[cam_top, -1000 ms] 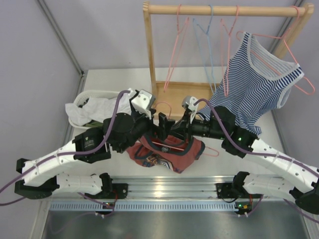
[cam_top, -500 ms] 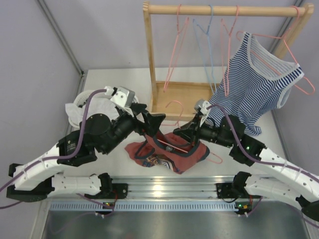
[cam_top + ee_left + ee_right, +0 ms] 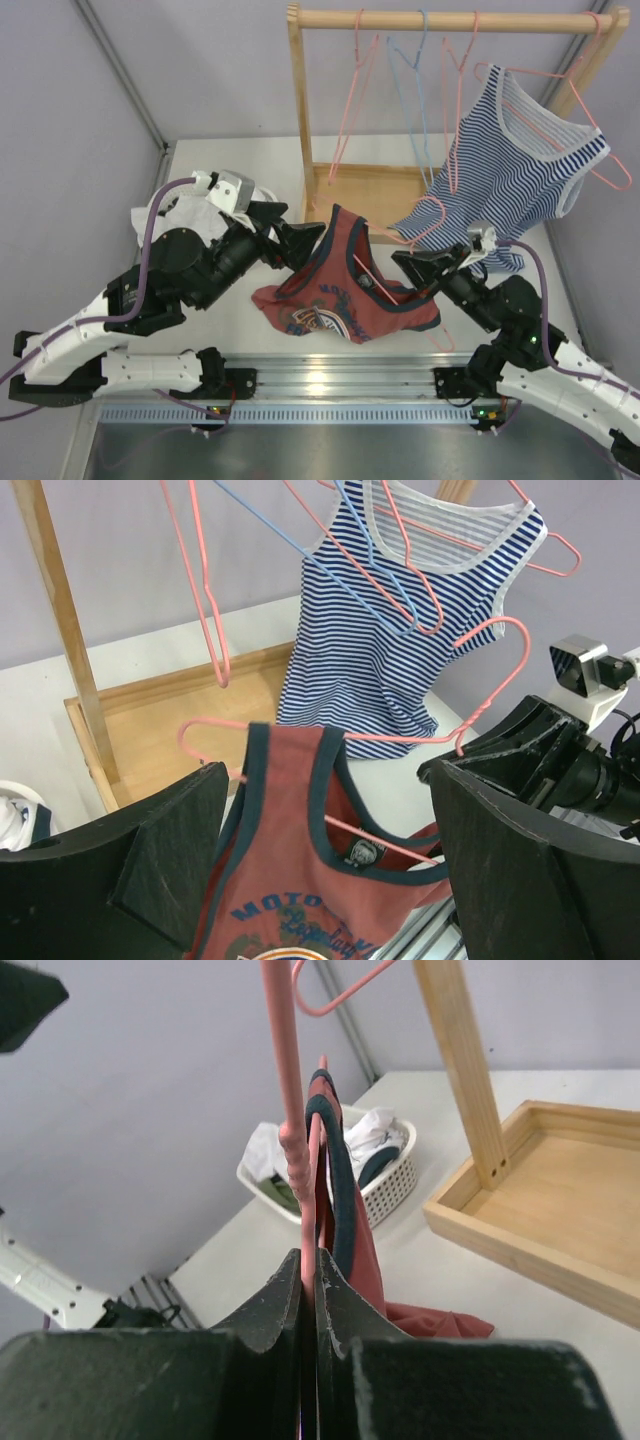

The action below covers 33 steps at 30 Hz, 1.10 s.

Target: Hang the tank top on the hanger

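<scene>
At the far left a white plastic lattice basket [image 3: 385, 1188] is sitting on the pale table [image 3: 230, 160], holding a crumpled white cloth [image 3: 375, 1130]. Next to it the left gripper [image 3: 328, 780] is hanging with its two black fingers [image 3: 150, 870] spread wide, gripping nothing. In its wrist view the rust-red sleeveless tank top with navy trim [image 3: 340, 290] is showing in the gap between the fingers, and whether either one is touching it cannot be told.

One strap of the tank top is lying over an arm of the thin pink wire hanger [image 3: 284, 1060], whose end is poking out just past the strap, while the hanger's lower bar is crossing the neck opening. From above, that strap is standing raised and the rest of the shirt is sagging down onto the table near the arms' bases.

To the right, the right gripper [image 3: 309, 1275] is clamping its fingers tight on the hanger's twisted neck under the hook, with the shirt's navy edge lying just beside them. Behind, a wooden rack [image 3: 299, 130] is carrying a blue-and-white striped tank top [image 3: 510, 180].

The shirt's round print is being cut off by the bottom edge of the left wrist view. The second strap is drooping by the right gripper, and the far end of the hanger's bar is poking out past the cloth.
</scene>
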Tool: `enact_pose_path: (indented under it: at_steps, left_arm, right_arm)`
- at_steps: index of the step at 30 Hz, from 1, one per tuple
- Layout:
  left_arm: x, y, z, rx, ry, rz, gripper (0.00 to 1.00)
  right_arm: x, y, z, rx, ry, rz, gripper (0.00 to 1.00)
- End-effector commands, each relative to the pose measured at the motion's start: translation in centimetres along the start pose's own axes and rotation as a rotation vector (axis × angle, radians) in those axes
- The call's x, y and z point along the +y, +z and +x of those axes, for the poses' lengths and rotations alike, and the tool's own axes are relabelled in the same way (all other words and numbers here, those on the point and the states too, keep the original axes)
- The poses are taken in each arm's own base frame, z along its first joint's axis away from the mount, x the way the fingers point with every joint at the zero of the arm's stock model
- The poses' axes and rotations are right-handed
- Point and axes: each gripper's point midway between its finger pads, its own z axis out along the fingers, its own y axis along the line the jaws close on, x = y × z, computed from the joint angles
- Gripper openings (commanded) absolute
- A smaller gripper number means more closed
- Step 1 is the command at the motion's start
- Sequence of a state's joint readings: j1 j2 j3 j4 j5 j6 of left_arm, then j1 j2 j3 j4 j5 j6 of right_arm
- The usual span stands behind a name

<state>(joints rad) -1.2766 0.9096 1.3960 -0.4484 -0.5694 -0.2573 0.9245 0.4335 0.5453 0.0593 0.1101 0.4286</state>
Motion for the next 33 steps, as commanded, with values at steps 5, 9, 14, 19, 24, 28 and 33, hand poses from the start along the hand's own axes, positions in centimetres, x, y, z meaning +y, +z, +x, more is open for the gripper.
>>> enact_pose_path:
  at_steps: [5, 9, 14, 19, 24, 28, 33]
  left_arm:
    - [-0.3, -0.6, -2.4, -0.067, -0.027, 0.020, 0.87]
    - [-0.6, -0.4, -2.4, -0.064, -0.028, 0.029, 0.86]
    - [-0.7, -0.3, -2.4, -0.064, -0.028, 0.029, 0.86]
    - [-0.6, -0.3, -2.4, -0.062, -0.027, 0.028, 0.86]
    - [-0.7, -0.2, -2.1, -0.056, -0.021, 0.028, 0.86]
    - [-0.9, -0.1, -2.2, -0.057, -0.026, 0.035, 0.86]
    - [-1.2, 0.1, -2.0, -0.048, -0.026, 0.042, 0.86]
  right_arm:
    - [-3.0, -2.8, -4.5, -0.230, 0.107, 0.174, 0.00]
    - [-4.6, -3.6, -4.6, -0.249, 0.124, 0.261, 0.00]
    - [-5.9, -3.6, -3.9, -0.221, 0.121, 0.338, 0.00]
    - [-6.8, -4.0, -3.5, -0.234, 0.137, 0.380, 0.00]
    - [-7.9, -4.6, -3.9, -0.254, 0.137, 0.447, 0.00]
    - [-8.3, -4.6, -4.3, -0.257, 0.136, 0.489, 0.00]
    - [-9.1, -4.4, -4.9, -0.252, 0.115, 0.556, 0.00]
